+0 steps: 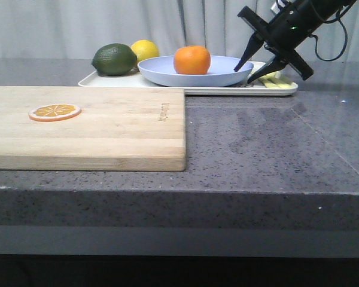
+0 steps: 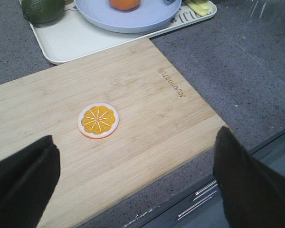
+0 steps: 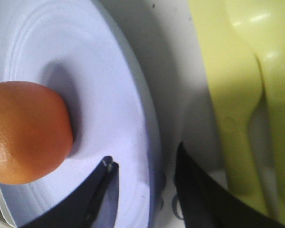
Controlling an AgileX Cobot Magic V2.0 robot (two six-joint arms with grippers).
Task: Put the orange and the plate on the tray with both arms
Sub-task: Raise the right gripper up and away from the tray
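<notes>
One orange slice [image 1: 54,112] lies on the cutting board [image 1: 107,128] at the near side of the bench [image 1: 275,137]. Left tool [image 2: 133,180] hovers above the board, released. Beyond, the tray [image 1: 167,86] carries the plate [image 1: 227,75] holding the orange [image 1: 192,60]. Right tool [image 1: 258,67] straddles the plate rim, fingers apart.

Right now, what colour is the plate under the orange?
Pale lavender-blue round shallow plate, plain; clearest in the front view.
</notes>
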